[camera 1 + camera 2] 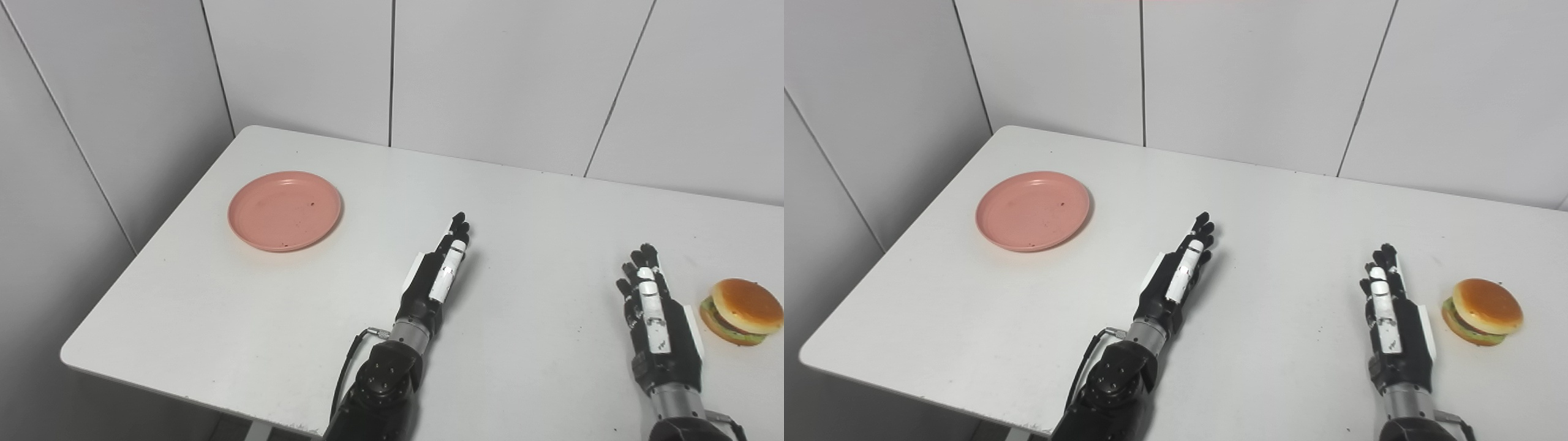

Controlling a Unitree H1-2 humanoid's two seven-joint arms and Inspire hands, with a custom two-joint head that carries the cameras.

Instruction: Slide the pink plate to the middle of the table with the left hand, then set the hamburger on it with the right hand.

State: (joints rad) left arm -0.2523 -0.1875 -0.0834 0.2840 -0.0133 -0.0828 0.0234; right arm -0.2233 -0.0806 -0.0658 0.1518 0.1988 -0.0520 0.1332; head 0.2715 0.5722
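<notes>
A pink plate (285, 210) lies empty on the white table (343, 294), at the far left. A hamburger (742, 311) sits at the right side of the table. My left hand (440, 267) is open over the table's middle, fingers stretched out, well to the right of the plate and apart from it. My right hand (652, 309) is open with fingers straight, just left of the hamburger and not touching it. Both hands hold nothing.
The table's left edge and far edge lie close to the plate's side. Grey wall panels (392, 67) stand behind the table and along its left.
</notes>
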